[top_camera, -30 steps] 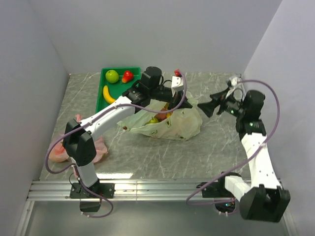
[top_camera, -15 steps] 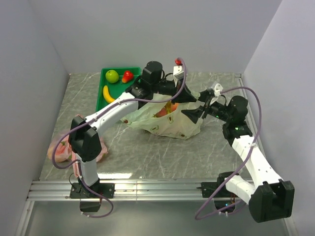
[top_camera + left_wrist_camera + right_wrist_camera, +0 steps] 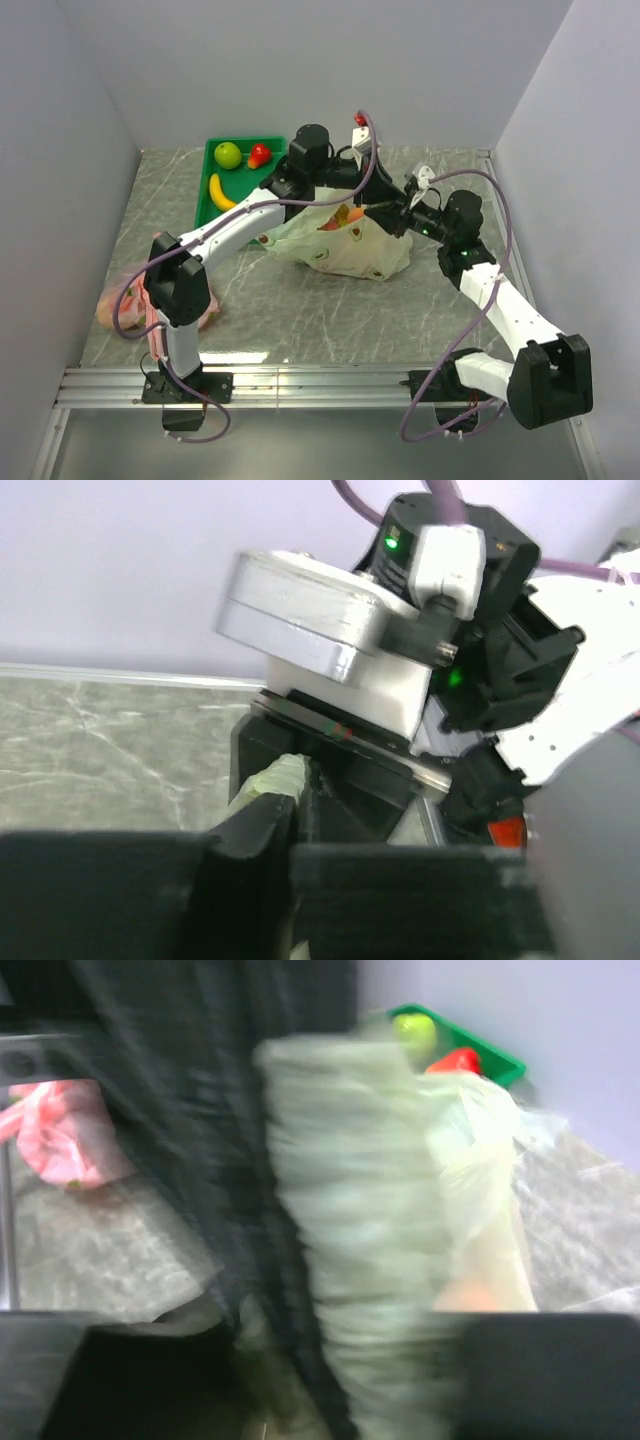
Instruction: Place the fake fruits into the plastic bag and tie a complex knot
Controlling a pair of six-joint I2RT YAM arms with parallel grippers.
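Green bag (image 3: 350, 250): lies at the centre of the overhead view on the grey table (image 3: 300, 310). Its body is slumped on the surface and its top is drawn up toward the upper right, where both grippers meet.
Bag contents: a peach (image 3: 352, 213) shows orange through the thin plastic near the bag's top. Other shapes inside are too faint to name.
Left gripper (image 3: 290, 825): clenched on a twisted pale strip of the bag (image 3: 275, 780), low and left of centre in its wrist view. Overhead it sits at the bag's top (image 3: 365, 200).
Right gripper (image 3: 390, 215): right up against the left one, at the centre right of the overhead view. Its wrist view is badly smeared. Its dark fingers (image 3: 550, 1370) sit at the two bottom corners, nearly shut, with the bunched bag (image 3: 340, 1210) between them, so it reads as closing on it.
Tray (image 3: 240, 178): green, in the upper left of the overhead view, beside the bag.
On the tray: a green apple (image 3: 229, 154) and a red fruit (image 3: 259, 155) at the far end, and a banana (image 3: 220, 192) nearer.
Pink bag (image 3: 125, 300): crumpled at the left edge of the table, well apart from the green one.
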